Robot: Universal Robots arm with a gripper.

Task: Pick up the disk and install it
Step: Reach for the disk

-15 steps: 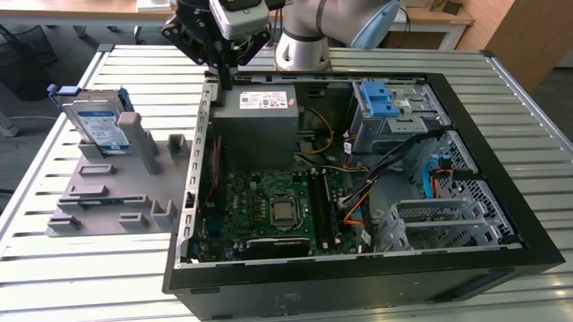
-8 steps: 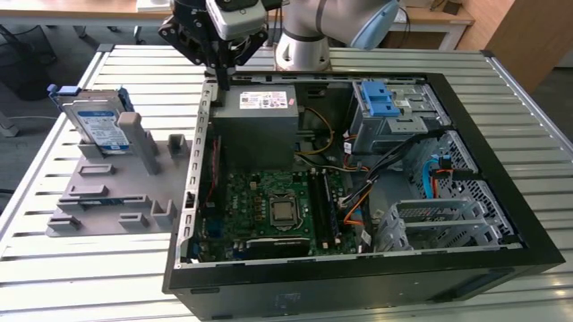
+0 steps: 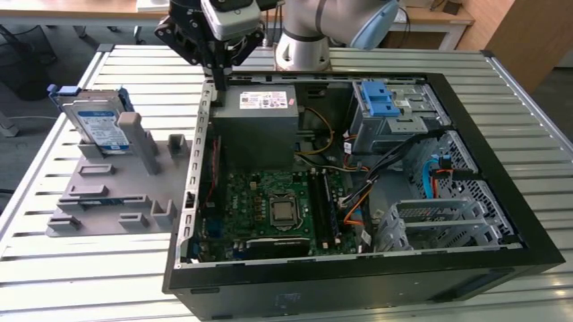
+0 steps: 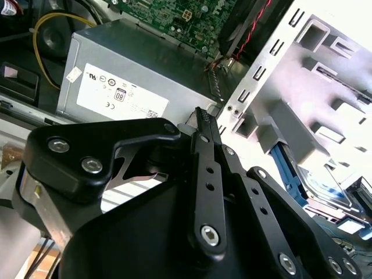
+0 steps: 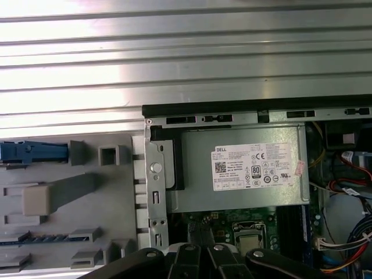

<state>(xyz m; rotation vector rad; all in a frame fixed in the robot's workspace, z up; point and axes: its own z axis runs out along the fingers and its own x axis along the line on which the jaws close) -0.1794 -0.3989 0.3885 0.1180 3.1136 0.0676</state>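
Black gripper (image 4: pixel 200 116) links lie closest to us in the second wrist view. Its fingers are pressed together and grasp nothing, above a corner of the open computer case (image 3: pixel 358 288). The disk (image 3: pixel 96 121) stands upright in the grey holder (image 3: pixel 117 194), well apart, at about eight o'clock from the gripper in the exterior view. We judge that the pick is not yet begun; it calls for opened fingers around the disk.

Robotics lab bench, exterior view: my slatted aluminium worktable (image 3: pixel 90 268); open black metal computer case (image 3: pixel 358 275) centre; grey plastic fixture block (image 3: pixel 117 194) at 9 o'clock; light wooden desks (image 3: pixel 72 8) at 11.
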